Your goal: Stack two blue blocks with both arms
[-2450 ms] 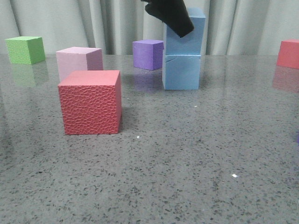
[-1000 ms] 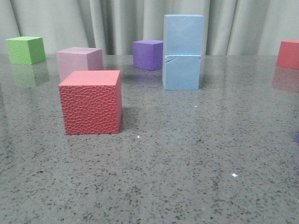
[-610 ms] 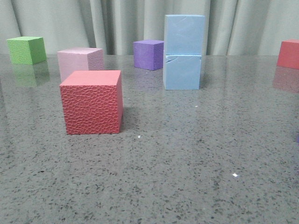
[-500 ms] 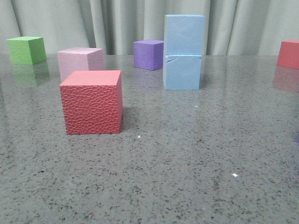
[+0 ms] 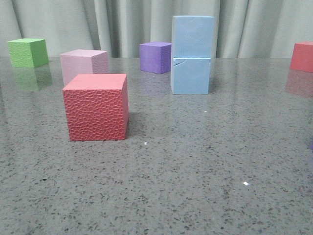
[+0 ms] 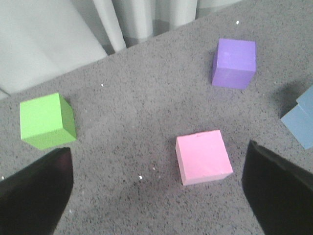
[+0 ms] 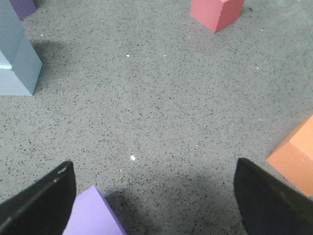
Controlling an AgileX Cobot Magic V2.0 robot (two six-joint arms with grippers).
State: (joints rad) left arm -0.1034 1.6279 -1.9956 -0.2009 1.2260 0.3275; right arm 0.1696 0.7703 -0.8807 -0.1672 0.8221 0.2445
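Observation:
Two pale blue blocks stand stacked at the back middle of the table: the upper block (image 5: pixel 192 36) rests squarely on the lower block (image 5: pixel 190 76), which has a small crack near its top edge. The stack also shows in the left wrist view (image 6: pixel 302 119) and in the right wrist view (image 7: pixel 14 54). No gripper shows in the front view. My left gripper (image 6: pixel 157 188) is open and empty, high above the table near a pink cube. My right gripper (image 7: pixel 155 198) is open and empty above bare table, apart from the stack.
A textured red cube (image 5: pixel 96 106) stands front left, a pink cube (image 5: pixel 83 64) behind it, a green cube (image 5: pixel 27 52) far left, a purple cube (image 5: pixel 155 57) beside the stack, a red cube (image 5: pixel 302 56) far right. A lilac cube (image 7: pixel 93 215) and an orange cube (image 7: pixel 293 154) lie near my right gripper.
A black gripper that was on the upper blue block earlier has let go and left the front view. The stack stands unmoved since.

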